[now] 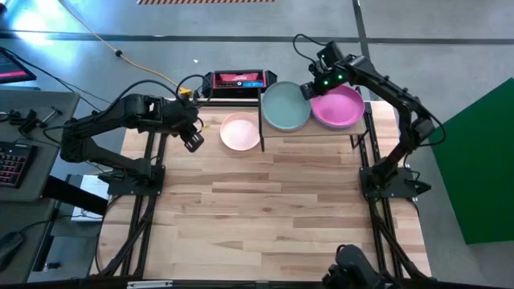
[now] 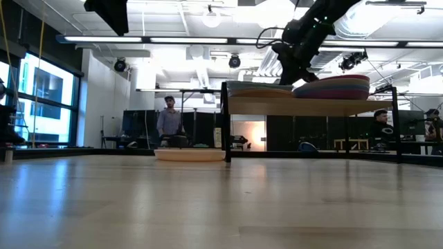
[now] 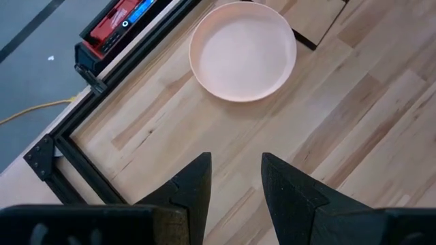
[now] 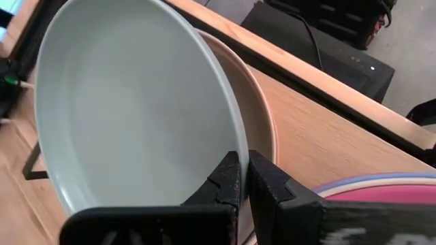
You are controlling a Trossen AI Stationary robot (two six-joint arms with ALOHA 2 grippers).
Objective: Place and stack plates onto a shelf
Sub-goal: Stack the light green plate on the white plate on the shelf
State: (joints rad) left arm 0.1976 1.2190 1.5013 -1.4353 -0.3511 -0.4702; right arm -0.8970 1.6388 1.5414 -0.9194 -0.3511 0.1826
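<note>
**Grey-white plate pinched at its rim as shelf stacks grow**

The grey-white plate (image 1: 285, 107), round, shallow and matte with a low upturned wall, sits on the left half of the shelf (image 1: 313, 133), resting on a tan-brown plate (image 4: 262, 119) whose edge peeks out beneath it in the right wrist view. It looks stiff and fairly light, probably ceramic or hard plastic, so it would likely chip if dropped and could slide on the smooth plate below. The thin rim is the natural place to take it, one finger inside the wall and one outside, and that is how the right hand (image 4: 243, 178) grips it, fingers narrowed onto the rim on the side facing the second pile.

Just beside it on the shelf's right half, a magenta plate (image 1: 337, 107) tops a pile; the low view shows several coloured rims layered under it, purple and cream among them, though not every colour can be told apart. The two stacks stand close, so a release here calls for a clean, straight withdrawal.

A pale pink plate (image 1: 240, 132) lies alone on the worktop (image 1: 273, 209), just beside the shelf's left leg and not yet shelved. The left hand (image 1: 193, 140) hovers near it above the worktop, fingers parted narrowly and holding nothing.

People stand in the room beyond the worktop in the low view.
</note>
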